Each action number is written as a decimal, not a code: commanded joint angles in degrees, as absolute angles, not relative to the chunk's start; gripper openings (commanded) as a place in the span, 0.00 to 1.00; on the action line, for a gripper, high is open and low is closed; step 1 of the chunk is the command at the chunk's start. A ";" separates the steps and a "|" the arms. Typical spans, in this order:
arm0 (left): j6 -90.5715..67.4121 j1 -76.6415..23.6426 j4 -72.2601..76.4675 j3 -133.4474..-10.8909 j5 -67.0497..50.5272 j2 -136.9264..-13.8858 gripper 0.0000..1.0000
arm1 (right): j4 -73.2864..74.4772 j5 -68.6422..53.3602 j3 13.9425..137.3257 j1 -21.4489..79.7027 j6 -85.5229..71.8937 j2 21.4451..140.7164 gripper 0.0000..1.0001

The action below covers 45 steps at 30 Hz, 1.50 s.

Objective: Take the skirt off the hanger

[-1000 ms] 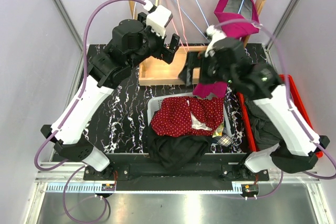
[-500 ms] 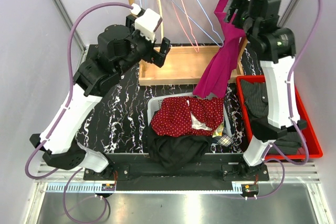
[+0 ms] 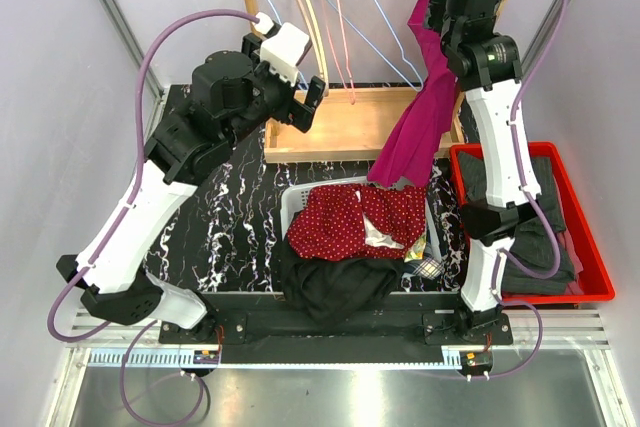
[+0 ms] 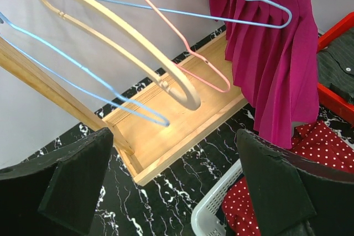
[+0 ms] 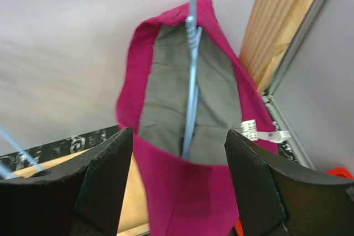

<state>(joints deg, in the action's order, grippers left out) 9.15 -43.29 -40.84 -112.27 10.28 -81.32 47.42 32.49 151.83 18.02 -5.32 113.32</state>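
Observation:
A magenta pleated skirt [image 3: 420, 122] hangs on a light blue wire hanger [image 5: 191, 75] from the wooden rack at the back right. It also shows in the left wrist view [image 4: 276, 59] and in the right wrist view [image 5: 182, 192], where its grey lining faces the camera. My right gripper [image 3: 440, 12] is raised high beside the skirt's waistband, open, with the waistband between and ahead of its spread fingers. My left gripper [image 3: 305, 97] is open and empty, above the wooden tray [image 3: 335, 127], left of the skirt.
Several empty hangers [image 3: 330, 17] hang on the rack rail, wooden, blue and pink. A white basket [image 3: 300, 202] with a red dotted garment [image 3: 355, 222] and a black garment sits in front. A red bin [image 3: 575, 237] with dark clothes stands at right.
My right arm swung up from beside the tray to the top of the skirt. My left gripper drew back left a little. The hangers have swung.

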 commanded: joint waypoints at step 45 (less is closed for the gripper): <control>7.47 -42.54 -41.48 -112.15 8.28 -73.65 0.99 | 48.68 -5.86 117.99 13.53 -7.20 71.30 0.00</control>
<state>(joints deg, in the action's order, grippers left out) 8.27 -43.03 -41.76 -110.93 11.70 -76.14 45.63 4.56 124.18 13.23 -5.91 82.21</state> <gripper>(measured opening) 0.987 0.021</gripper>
